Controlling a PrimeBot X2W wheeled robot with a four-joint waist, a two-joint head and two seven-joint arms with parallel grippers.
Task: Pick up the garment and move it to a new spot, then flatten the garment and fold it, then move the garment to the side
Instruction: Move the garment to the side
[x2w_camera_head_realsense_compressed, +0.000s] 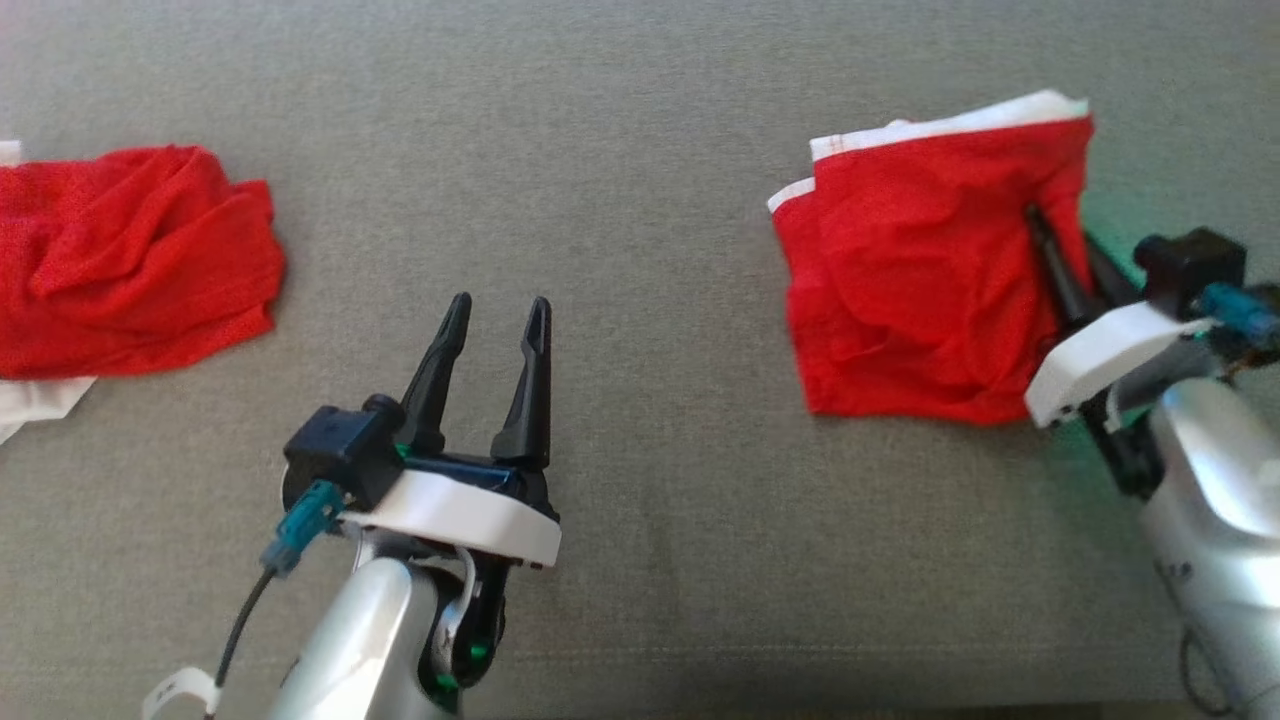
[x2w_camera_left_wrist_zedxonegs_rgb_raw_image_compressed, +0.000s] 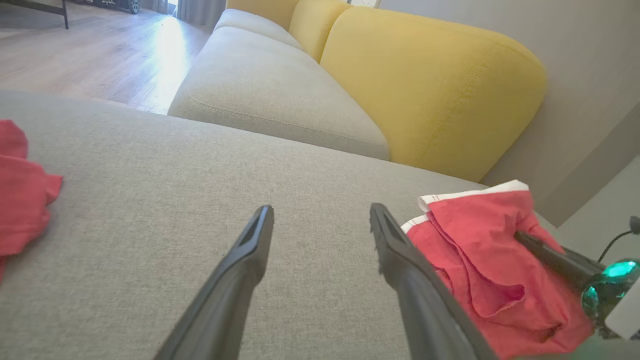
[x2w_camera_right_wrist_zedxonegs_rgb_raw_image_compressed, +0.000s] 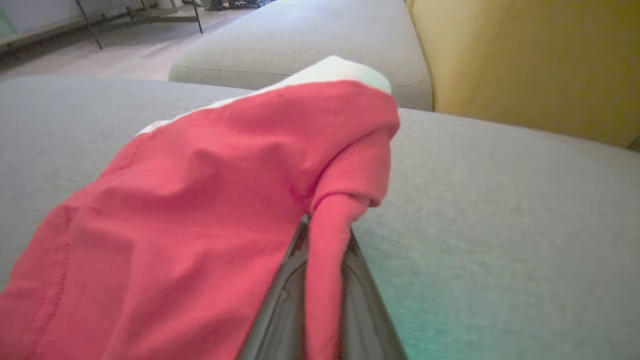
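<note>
The garment (x2w_camera_head_realsense_compressed: 920, 280) is red with a white band along its far edge and lies folded on the grey cushion at the right. My right gripper (x2w_camera_head_realsense_compressed: 1055, 230) comes in from the right and is shut on a fold of the garment's right edge. In the right wrist view a strip of the red garment (x2w_camera_right_wrist_zedxonegs_rgb_raw_image_compressed: 200, 210) is pinched between the two fingers of that gripper (x2w_camera_right_wrist_zedxonegs_rgb_raw_image_compressed: 325, 230), with the edge drawn up off the cushion. My left gripper (x2w_camera_head_realsense_compressed: 500, 303) stands open over bare cushion in the middle, left of the garment (x2w_camera_left_wrist_zedxonegs_rgb_raw_image_compressed: 480, 250), holding nothing. The open left gripper (x2w_camera_left_wrist_zedxonegs_rgb_raw_image_compressed: 321, 210) also appears in its own wrist view.
A second red garment (x2w_camera_head_realsense_compressed: 130, 260) lies crumpled at the far left with white cloth under it. The grey seat cushion (x2w_camera_head_realsense_compressed: 640, 150) spreads between the two. Behind are a yellow back cushion (x2w_camera_left_wrist_zedxonegs_rgb_raw_image_compressed: 435, 90), another grey seat (x2w_camera_left_wrist_zedxonegs_rgb_raw_image_compressed: 270, 90) and wooden floor (x2w_camera_left_wrist_zedxonegs_rgb_raw_image_compressed: 75, 50).
</note>
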